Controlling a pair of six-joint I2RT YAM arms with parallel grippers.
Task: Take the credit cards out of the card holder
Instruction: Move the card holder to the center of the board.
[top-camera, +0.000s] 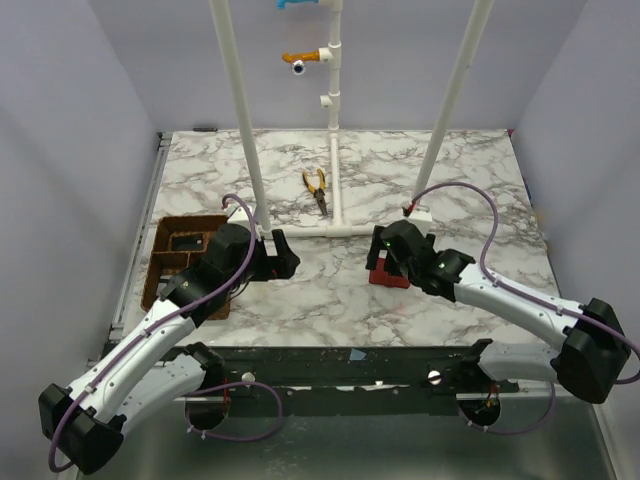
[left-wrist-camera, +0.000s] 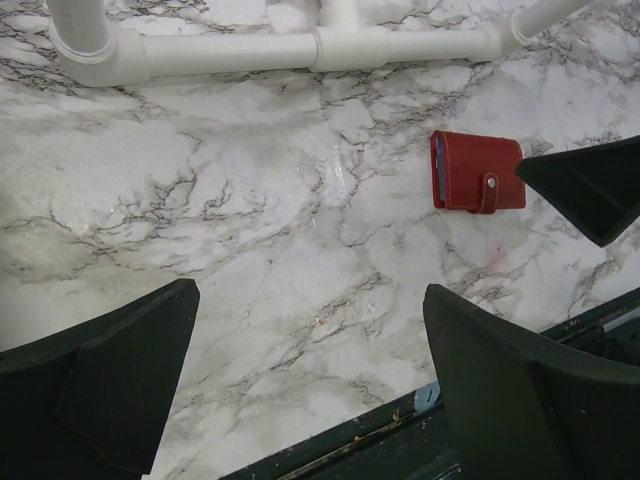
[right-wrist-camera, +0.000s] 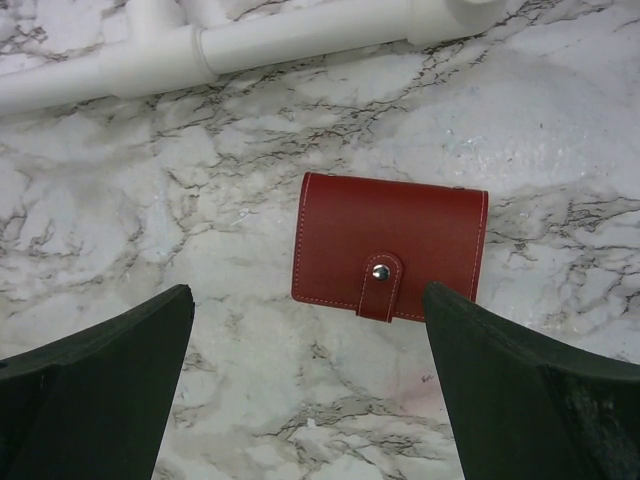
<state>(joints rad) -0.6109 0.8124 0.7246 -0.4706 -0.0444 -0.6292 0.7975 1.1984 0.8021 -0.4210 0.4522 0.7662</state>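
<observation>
The card holder lies flat and closed on the marble desk, right of centre, its strap snapped shut over the long edge that faces the right wrist camera. All four of its edges rest on bare marble, and nothing touches them. The white pipe frame runs along the far side, apart from it, with a clear strip of desk in between. The right tool hangs just above the card holder, its fingers spread wide and holding nothing, so the red cover shows in the gap between them. In the left wrist view the card holder sits up and to the right of the left tool, which is likewise spread wide and empty over open marble near the desk's front edge. A brown tray sits at the left edge. Yellow-handled pliers lie further back, beside the frame's centre pipe.
</observation>
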